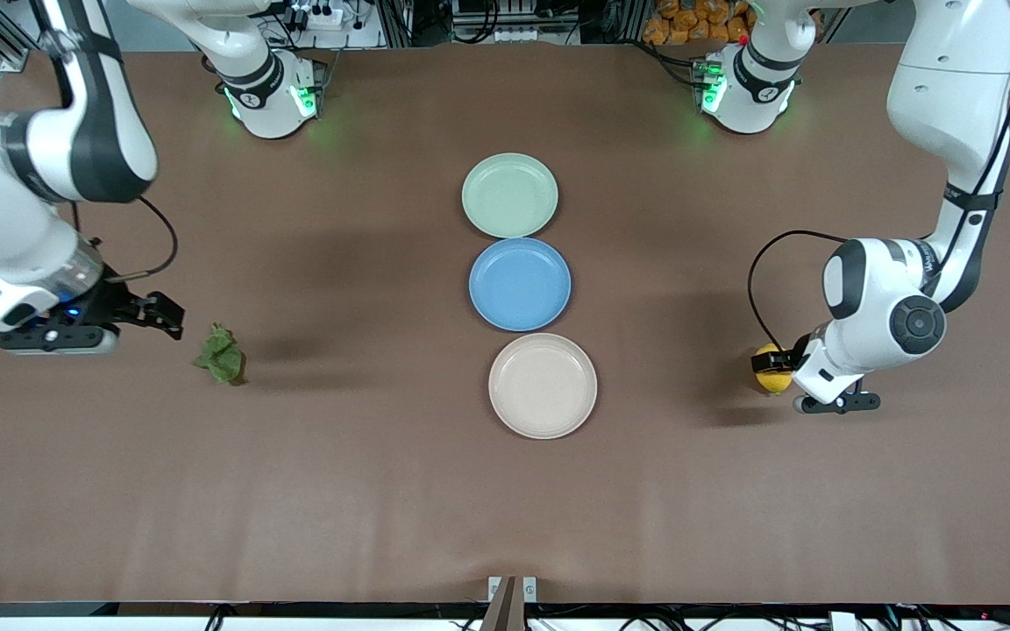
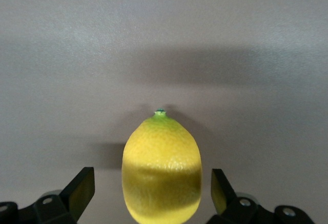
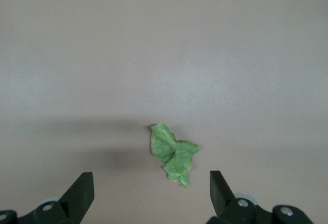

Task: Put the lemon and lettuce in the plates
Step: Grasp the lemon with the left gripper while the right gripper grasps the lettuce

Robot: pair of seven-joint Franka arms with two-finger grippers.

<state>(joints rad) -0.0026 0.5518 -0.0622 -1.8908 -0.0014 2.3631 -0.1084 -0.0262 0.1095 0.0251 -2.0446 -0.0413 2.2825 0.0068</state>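
The yellow lemon (image 1: 770,368) lies on the brown table toward the left arm's end. My left gripper (image 1: 781,365) is down around it. In the left wrist view the lemon (image 2: 161,170) sits between the open fingers (image 2: 82,190) with a gap on each side. The green lettuce (image 1: 221,355) lies on the table toward the right arm's end. My right gripper (image 1: 167,318) is open and empty, still high above the table, short of the lettuce and not touching it. In the right wrist view the lettuce (image 3: 174,155) lies ahead of the open gripper (image 3: 152,192). The pale green plate (image 1: 509,194) and the cream plate (image 1: 543,386) are empty.
A blue plate (image 1: 520,283) sits between the green and cream plates, in one row down the table's middle; the green one is farthest from the front camera. The two arm bases (image 1: 273,92) stand at the table's back edge.
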